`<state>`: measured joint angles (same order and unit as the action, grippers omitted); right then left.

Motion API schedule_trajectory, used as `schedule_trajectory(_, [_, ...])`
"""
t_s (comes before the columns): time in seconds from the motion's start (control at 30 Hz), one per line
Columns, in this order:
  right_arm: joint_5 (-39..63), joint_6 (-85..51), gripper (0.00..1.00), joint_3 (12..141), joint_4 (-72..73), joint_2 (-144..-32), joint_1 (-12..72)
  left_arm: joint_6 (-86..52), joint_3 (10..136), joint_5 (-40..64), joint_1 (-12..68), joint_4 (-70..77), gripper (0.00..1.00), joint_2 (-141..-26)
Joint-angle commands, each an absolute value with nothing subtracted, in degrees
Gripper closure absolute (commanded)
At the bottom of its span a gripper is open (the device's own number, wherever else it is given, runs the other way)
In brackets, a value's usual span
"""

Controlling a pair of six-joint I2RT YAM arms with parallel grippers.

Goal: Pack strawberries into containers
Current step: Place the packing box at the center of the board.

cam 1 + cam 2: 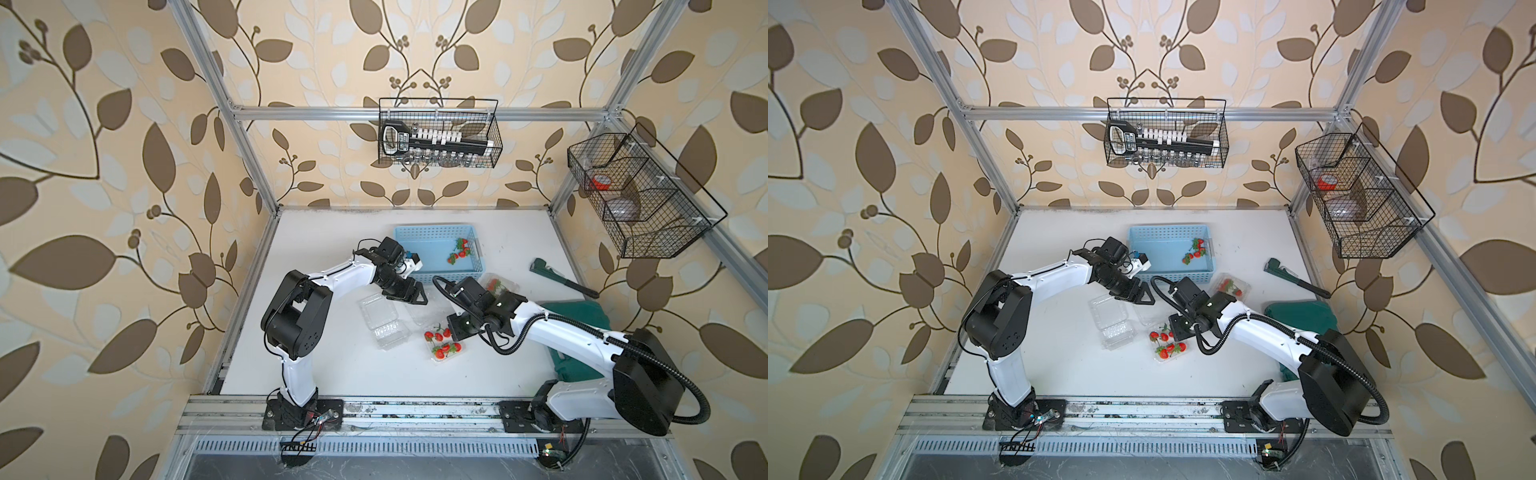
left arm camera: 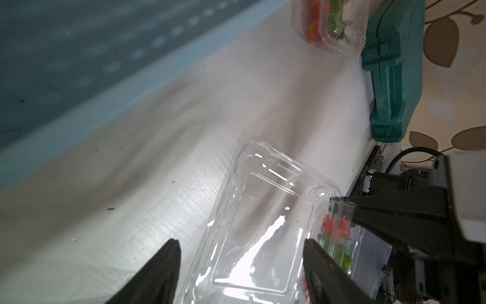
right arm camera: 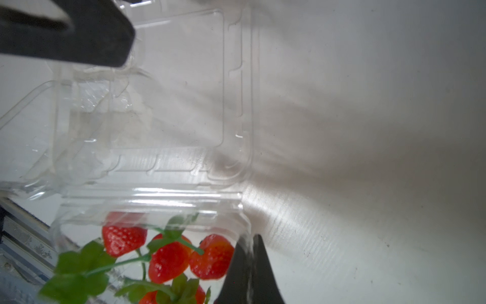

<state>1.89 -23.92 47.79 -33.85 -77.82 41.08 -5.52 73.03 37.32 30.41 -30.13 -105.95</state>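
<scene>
My right jaws (image 3: 249, 254) are closed on the far right rim of the middle clear plastic hinged clamshell box (image 3: 152, 202), pinning it, I judge, so it cannot slide on the white table (image 1: 332, 374). My left jaws (image 2: 240, 243) stand part open over its flat clear lid (image 2: 263, 210), gripping nothing, probably to fold it shut. That box holds several small bright red strawberries with green leafy tops (image 3: 168, 260). Left of it an open clear clamshell box (image 1: 390, 332) lies empty; far right a closed clear clamshell box (image 1: 512, 286) holds berries. A few more sit in the far light blue perforated plastic basket (image 1: 419, 245)
</scene>
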Motion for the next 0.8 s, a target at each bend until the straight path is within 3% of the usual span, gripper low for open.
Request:
schedule_trajectory(0.0, [1.2, -23.8, 0.96, 47.6, -33.7, -76.9, 40.9, -4.2, 74.9, 39.0, 30.9, -31.7, 0.25, -106.5])
schedule_trajectory(0.43, [1.1, -23.4, 0.96, 48.0, -33.9, -77.6, 40.8, -0.9, 77.2, 42.4, 30.7, -35.9, 0.25, -108.8])
schedule_trajectory(0.77, [0.8, -23.5, 0.96, 47.3, -34.7, -76.2, 40.8, 1.4, 78.4, 39.4, 29.2, -38.9, 0.25, -108.9])
